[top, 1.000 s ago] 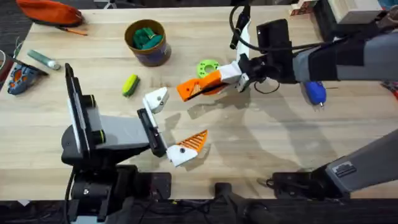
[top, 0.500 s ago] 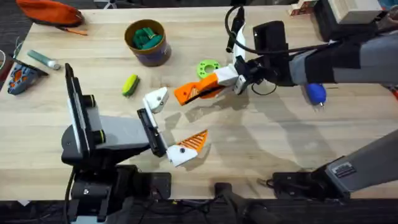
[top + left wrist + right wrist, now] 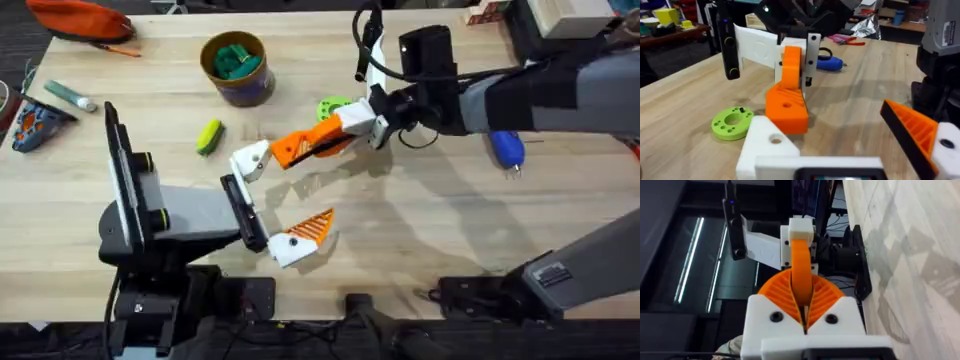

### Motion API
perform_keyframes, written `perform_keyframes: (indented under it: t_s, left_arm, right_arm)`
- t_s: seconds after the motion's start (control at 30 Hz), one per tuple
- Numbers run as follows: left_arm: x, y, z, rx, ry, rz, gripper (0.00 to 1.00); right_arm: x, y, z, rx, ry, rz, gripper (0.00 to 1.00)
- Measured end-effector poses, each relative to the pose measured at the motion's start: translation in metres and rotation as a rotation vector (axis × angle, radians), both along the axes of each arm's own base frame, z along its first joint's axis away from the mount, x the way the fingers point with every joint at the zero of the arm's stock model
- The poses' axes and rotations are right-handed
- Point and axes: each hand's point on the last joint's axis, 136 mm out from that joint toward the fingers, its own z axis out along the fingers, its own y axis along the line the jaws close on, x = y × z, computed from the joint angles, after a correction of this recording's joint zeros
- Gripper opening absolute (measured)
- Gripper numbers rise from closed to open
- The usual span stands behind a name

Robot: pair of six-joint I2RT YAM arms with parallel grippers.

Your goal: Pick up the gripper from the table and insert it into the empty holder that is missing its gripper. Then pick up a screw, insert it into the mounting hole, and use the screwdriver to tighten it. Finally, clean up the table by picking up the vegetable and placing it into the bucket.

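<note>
One orange gripper point(image 3: 300, 146), rigid light plastic I judge, is clamped by my right gripper point(image 3: 340, 131) at its far end, tip just right of the holder point(image 3: 250, 159).

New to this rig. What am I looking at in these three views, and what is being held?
Two robot arms work at a wooden table. The overhead view looks down from above their bases; the other two come from a camera on each wrist.

The right claw is shut on the gripper, a spare orange finger, carrying it toward the holder, the white block on the left arm that lacks its finger. The left wrist view shows that holder close up, with the orange piece just beyond it.

The left claw is open and holds nothing.

On the table lie the vegetable, the bucket, a green ring-shaped disc and the screwdriver.
</note>
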Motion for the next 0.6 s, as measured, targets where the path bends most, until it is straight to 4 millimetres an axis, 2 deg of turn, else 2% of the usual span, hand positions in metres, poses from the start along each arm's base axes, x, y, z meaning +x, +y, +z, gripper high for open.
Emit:
perform_keyframes:
  t_s: [0.6]
  left_arm:
    - [0.000,0.000,0.000,0.000,0.000,0.003,0.985]
  right_arm:
    - [-0.011,0.008,0.000,-0.006,0.014,0.035,0.004]
